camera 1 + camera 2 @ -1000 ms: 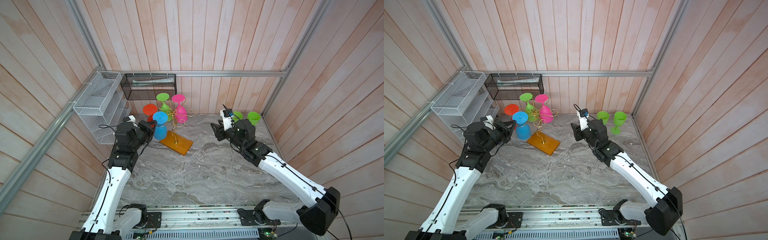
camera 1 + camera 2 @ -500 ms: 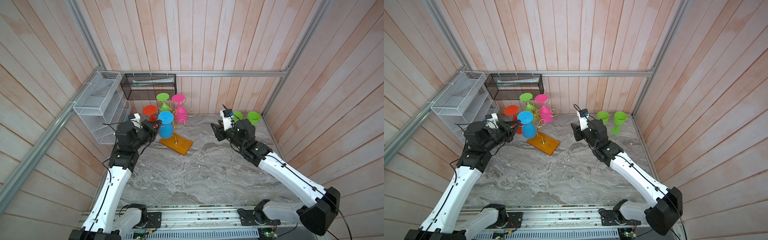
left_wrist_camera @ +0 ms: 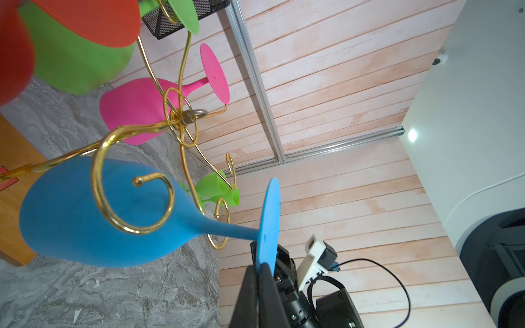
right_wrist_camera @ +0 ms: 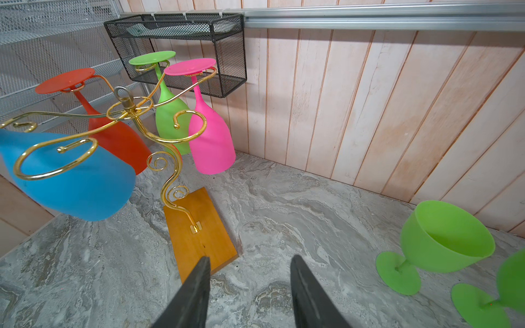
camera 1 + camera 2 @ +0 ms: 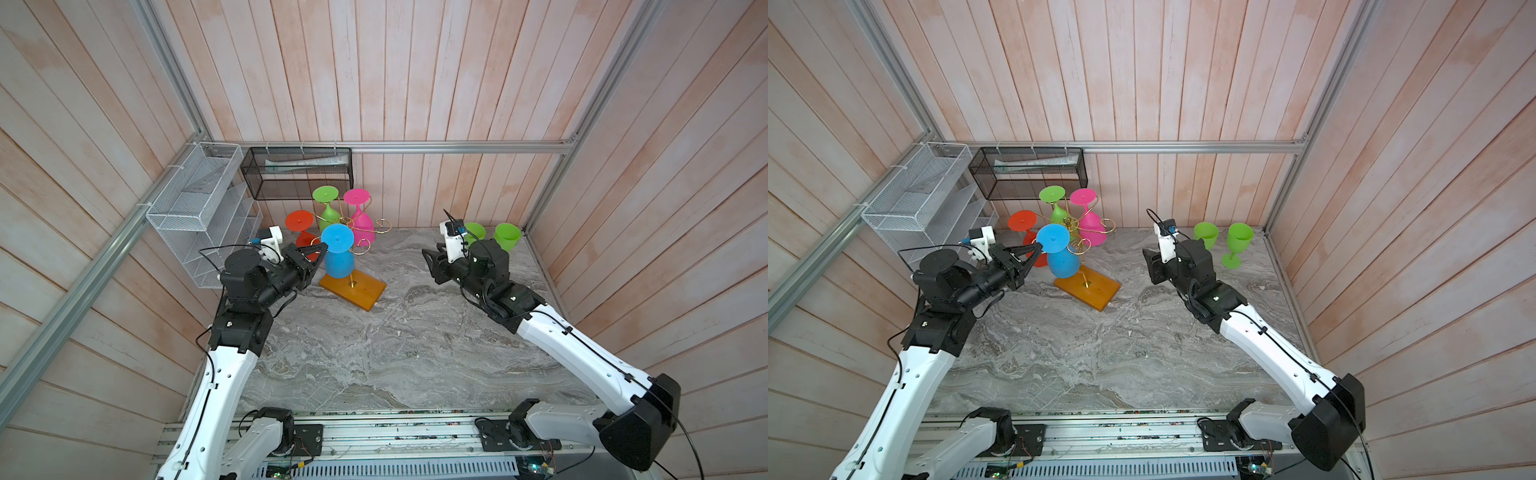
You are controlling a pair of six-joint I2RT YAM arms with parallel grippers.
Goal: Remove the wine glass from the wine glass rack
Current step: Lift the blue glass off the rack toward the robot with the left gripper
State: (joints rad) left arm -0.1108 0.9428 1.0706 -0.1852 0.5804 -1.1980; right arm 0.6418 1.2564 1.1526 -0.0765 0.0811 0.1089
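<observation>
The removal step is in hand. The left hand [image 3: 262, 267] is pressed together on the rim of the flat foot of the blue matte plastic wine glass [image 3: 93, 215]. The glass hangs tilted, bowl low, just beside the stem of the thin gold wire wine glass rack on its amber wooden base [image 5: 353, 287], clear of the grey marbled counter [image 5: 374, 357]. The right hand [image 4: 250, 258] is spread and empty, high over the counter and well apart from the rack.

The blue stem looks free of the curled scroll arm [image 3: 133, 196], though the bowl overlaps the curl. The next move probably calls for drawing the glass away from the rack without snagging wire or bumping the red glass [image 5: 299, 220], green glass [image 5: 325, 194] and pink glass [image 5: 356, 196] hanging there.

The left wrist view shows the pinch on the foot's edge. The right wrist view shows neither foot nor pinch, but it does show empty curls and two lime-green goblets [image 4: 446, 238] standing on the counter well apart from the rack.
</observation>
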